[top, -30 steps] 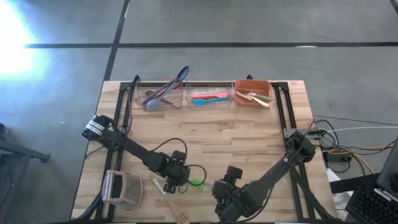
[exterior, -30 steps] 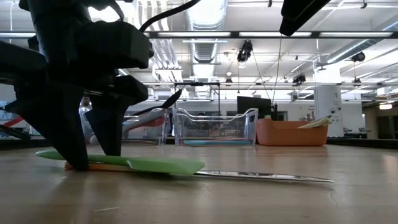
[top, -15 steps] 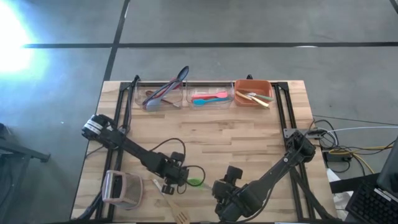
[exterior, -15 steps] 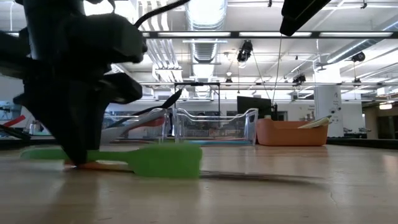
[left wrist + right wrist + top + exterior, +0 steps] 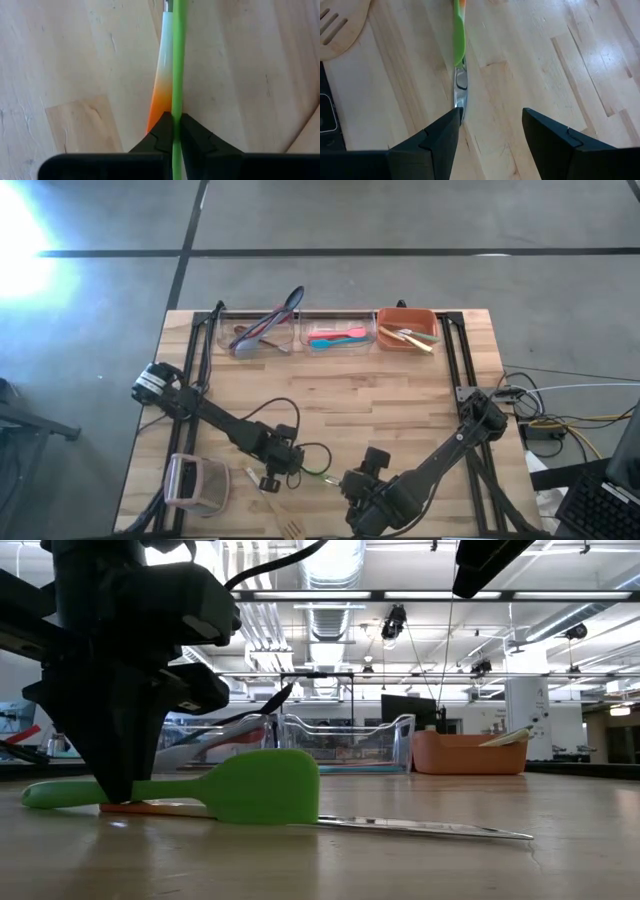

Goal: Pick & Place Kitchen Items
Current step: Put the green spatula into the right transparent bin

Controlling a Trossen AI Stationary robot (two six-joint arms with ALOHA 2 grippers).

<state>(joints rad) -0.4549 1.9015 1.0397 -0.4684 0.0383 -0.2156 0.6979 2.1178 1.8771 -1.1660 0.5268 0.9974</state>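
A green spatula (image 5: 265, 785) stands on its edge on the table's near middle, over a utensil with an orange-to-white handle (image 5: 161, 80) and a metal blade (image 5: 420, 827). My left gripper (image 5: 282, 471) is shut on the spatula's handle. My right gripper (image 5: 365, 480) hangs open just to the right of the spatula's blade end (image 5: 458, 35) and touches nothing. My left gripper pinches the green spatula's handle (image 5: 176, 107) about midway along it, between its two fingers (image 5: 115, 775). The fingers come from above, pointing down, and lie across the handle. The spatula is turned on edge, its blade face upright and its lower edge down by the table.
A wooden slotted turner (image 5: 284, 522) lies near the front edge. A boxy pinkish-white handled object (image 5: 195, 483) sits at the front left. Two clear bins (image 5: 258, 332) (image 5: 338, 336) and an orange bin (image 5: 407, 328) holding utensils line the far edge.
My left gripper has shut on the green spatula's handle without shifting place. The spatula, which lay flat, has rolled up onto its edge, so its blade now stands upright.
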